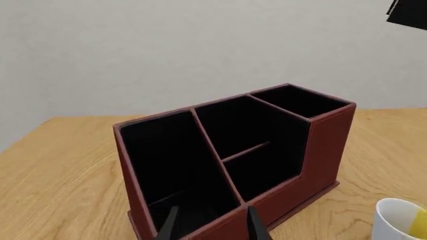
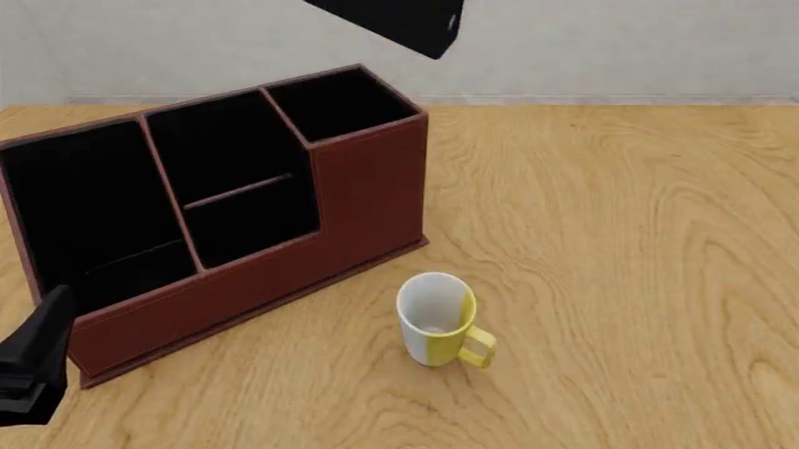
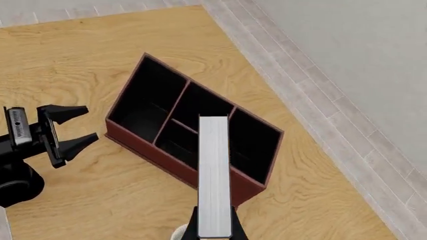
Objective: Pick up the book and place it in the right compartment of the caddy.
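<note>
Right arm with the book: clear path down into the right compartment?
Probably yes. The right gripper holds the book high above the caddy; the right compartment looks open and empty. The left gripper sits off the caddy's far end, the mug in front.

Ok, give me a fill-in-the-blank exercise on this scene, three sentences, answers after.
1. The right claw is shut on the ____, held high above the caddy.
2. The caddy has ____ compartments with black interiors.
3. The white and ____ mug stands on the table in front of the caddy, while the left claw is open beside the caddy.

Missing words: book; four; yellow
</note>
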